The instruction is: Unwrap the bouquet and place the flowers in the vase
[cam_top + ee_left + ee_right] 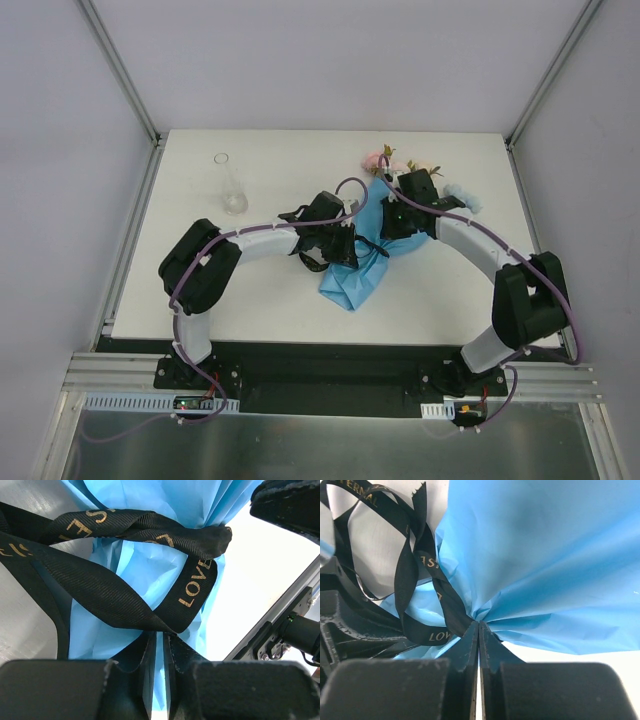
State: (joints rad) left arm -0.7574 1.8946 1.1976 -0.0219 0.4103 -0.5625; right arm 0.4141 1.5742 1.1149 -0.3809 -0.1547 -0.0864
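Your left fingers (pixel 131 680) pinch the black ribbon (pixel 100 590) just below its knot. Your right fingers (pixel 462 670) are pressed together on the gathered blue paper (pixel 545 570). The bouquet (pixel 372 255) lies on the table (pixel 270 300), well apart from the vase (pixel 233 190). Draw the ribbon away slowly and keep the paper neck anchored.

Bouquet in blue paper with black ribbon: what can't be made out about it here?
- Pink and cream flowers: top view, the right gripper covers part; neither wrist view shows them.
- Stems: every view, hidden inside the blue paper wrap.
- Black gold-lettered ribbon: top view, mostly under the left gripper; wrist views, lettering cut off by folds and frame edges.
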